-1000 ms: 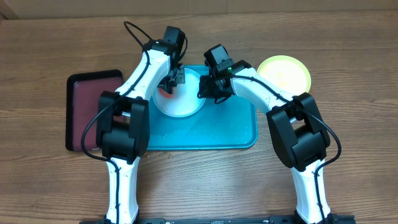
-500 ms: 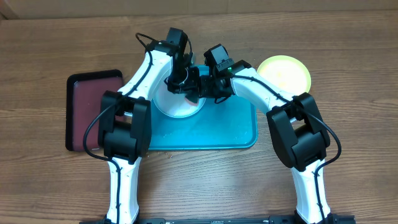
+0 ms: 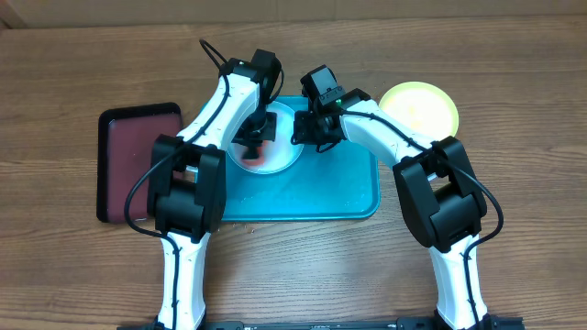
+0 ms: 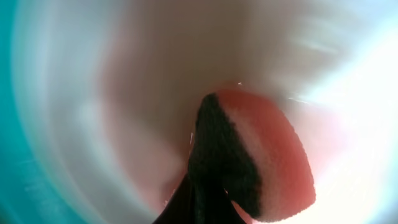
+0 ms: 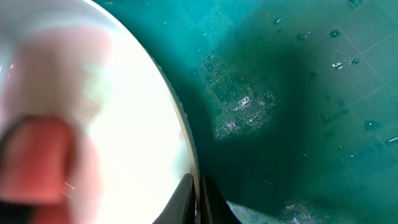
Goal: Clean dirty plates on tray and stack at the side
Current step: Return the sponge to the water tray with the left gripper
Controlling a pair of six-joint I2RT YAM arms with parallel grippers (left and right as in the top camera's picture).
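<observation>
Left gripper (image 3: 255, 139) is clamped on the red sponge (image 4: 273, 155), pressing into the white plate (image 3: 284, 158) on the blue tray (image 3: 339, 188), while the right gripper (image 3: 301, 137) pinches its rim, so if that thin pinch slips, I reckon the plate skids or flips.

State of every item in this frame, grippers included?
white plate: on the tray, sponge on it, rim pinched.
sponge: gripped, pressed on the white plate.
tray: wet, droplets showing.
yellow-green plate: on the table right of the tray, no smears visible.
maroon tray: flat on the table, left.
left gripper: shut on sponge.
right gripper: shut on white plate.
</observation>
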